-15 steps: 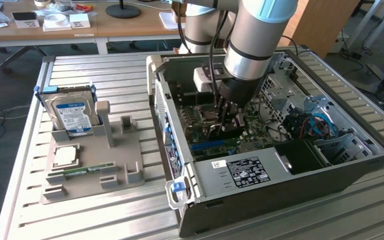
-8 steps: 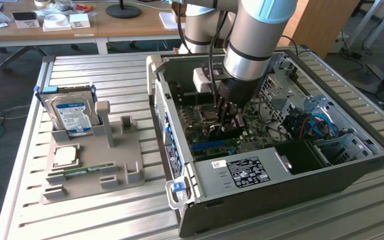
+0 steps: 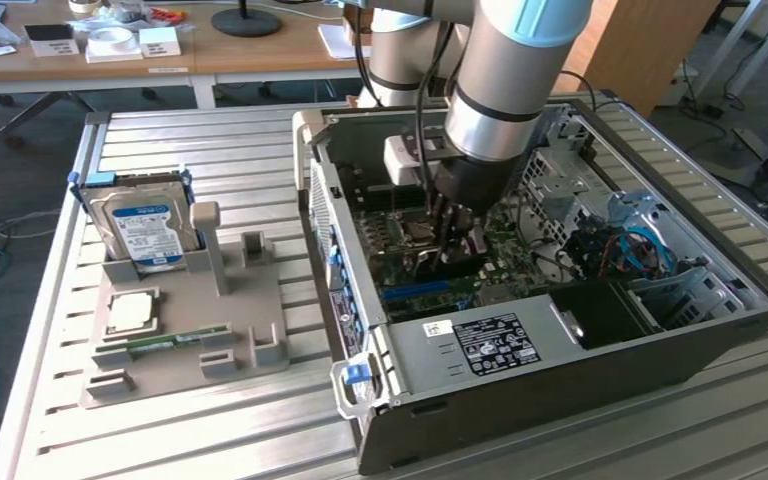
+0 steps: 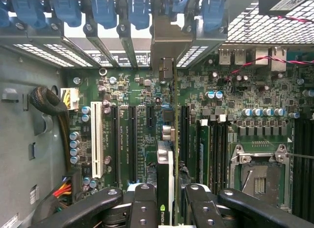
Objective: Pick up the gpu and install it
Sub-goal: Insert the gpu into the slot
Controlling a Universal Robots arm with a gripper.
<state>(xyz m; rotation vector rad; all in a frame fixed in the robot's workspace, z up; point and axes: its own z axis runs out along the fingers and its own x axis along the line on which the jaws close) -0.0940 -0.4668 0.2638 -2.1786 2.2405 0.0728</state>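
Inside the computer case (image 3: 598, 390), over the motherboard (image 4: 122, 85): jaws clenched on the gpu (image 4: 166, 174), which is held edge-on with its end bracket (image 4: 169, 41) near the rear slot openings. Cannot tell whether the card's edge is in its socket yet.

Risks, judged: a slight tilt or offset could jam the edge on the socket lip or snag the bracket on the case rear. Pressing down then could bend the card or the board.

Case sits on a ribbed metal counter (image 3: 197, 140). A grey parts tray (image 3: 171, 365) holding a hard drive (image 3: 144, 230) is beside it, and a wooden desk (image 3: 224, 55) stands behind.
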